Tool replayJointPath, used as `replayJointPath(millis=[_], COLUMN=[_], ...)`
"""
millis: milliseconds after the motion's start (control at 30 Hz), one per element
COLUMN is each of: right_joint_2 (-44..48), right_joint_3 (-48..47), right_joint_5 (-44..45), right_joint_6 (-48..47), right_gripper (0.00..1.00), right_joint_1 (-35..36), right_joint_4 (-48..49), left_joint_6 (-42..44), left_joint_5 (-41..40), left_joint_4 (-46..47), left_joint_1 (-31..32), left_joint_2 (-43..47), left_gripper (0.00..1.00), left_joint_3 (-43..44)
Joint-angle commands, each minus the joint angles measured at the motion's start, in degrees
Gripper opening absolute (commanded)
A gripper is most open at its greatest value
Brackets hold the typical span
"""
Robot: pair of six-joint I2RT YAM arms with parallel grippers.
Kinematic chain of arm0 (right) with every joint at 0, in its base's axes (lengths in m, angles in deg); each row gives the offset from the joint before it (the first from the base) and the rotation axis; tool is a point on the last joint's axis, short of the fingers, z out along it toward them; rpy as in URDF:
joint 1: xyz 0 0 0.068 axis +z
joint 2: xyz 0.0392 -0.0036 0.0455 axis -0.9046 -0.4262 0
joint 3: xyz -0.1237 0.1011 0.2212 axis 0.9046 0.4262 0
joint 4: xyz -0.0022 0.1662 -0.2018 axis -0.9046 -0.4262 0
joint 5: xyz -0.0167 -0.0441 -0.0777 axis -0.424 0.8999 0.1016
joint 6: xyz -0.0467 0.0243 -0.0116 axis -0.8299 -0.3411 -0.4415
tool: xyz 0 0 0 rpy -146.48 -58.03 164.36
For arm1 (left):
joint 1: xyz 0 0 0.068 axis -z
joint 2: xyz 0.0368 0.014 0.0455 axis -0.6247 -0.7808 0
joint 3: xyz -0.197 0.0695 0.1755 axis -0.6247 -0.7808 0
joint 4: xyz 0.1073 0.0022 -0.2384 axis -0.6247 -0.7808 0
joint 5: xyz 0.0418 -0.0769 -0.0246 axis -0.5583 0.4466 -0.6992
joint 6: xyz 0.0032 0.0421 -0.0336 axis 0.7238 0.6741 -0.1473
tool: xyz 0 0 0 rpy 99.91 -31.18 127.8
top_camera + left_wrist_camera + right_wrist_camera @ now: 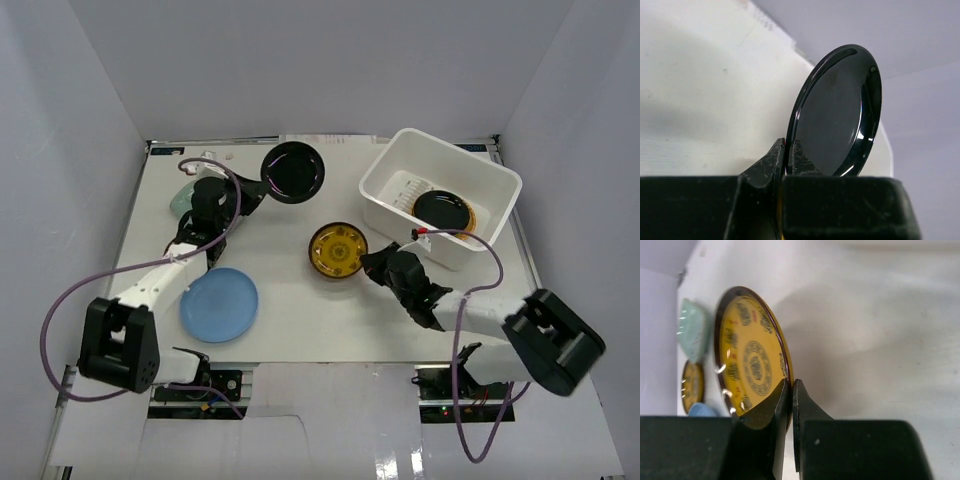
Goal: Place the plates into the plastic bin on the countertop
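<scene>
At left, we saw the left tool (252, 192) pinching the rim of a glossy black round plate (293, 172), an edge grip suited to carrying. The right tool (368, 262) clamped a yellow gold-patterned round plate (338, 250) by its rim, near the white rectangular plastic bin (465, 154).

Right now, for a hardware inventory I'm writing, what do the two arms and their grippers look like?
The left arm and right arm have white links with chunky black joint housings. A purple cable trails along each. The left gripper and right gripper are matte black, with scuffed wedge-shaped fingers on blocky bodies.
</scene>
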Motion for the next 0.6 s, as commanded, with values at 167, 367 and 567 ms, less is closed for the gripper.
replayJointPath(millis=[167, 367, 567], right_joint_2=[20.76, 18.65, 8.55], right_joint_3=[-19.35, -27.99, -32.14], right_joint_5=[-7.65, -13.06, -14.9], right_joint_6=[-25.33, -33.41, -36.33], right_gripper=[0.08, 0.08, 0.08], right_joint_1=[-12.49, -32.98, -43.1], right_joint_4=[-19.61, -28.41, -33.16], left_joint_6=[-4.4, -0.64, 1.48], left_joint_5=[6.0, 3.38, 0.3], left_joint_4=[1.22, 1.05, 0.0], left_joint_1=[2.07, 13.92, 20.61], left_joint_2=[10.67, 6.39, -1.09], left_gripper=[0.0, 0.0, 0.0], left_joint_3=[3.94, 10.25, 18.07])
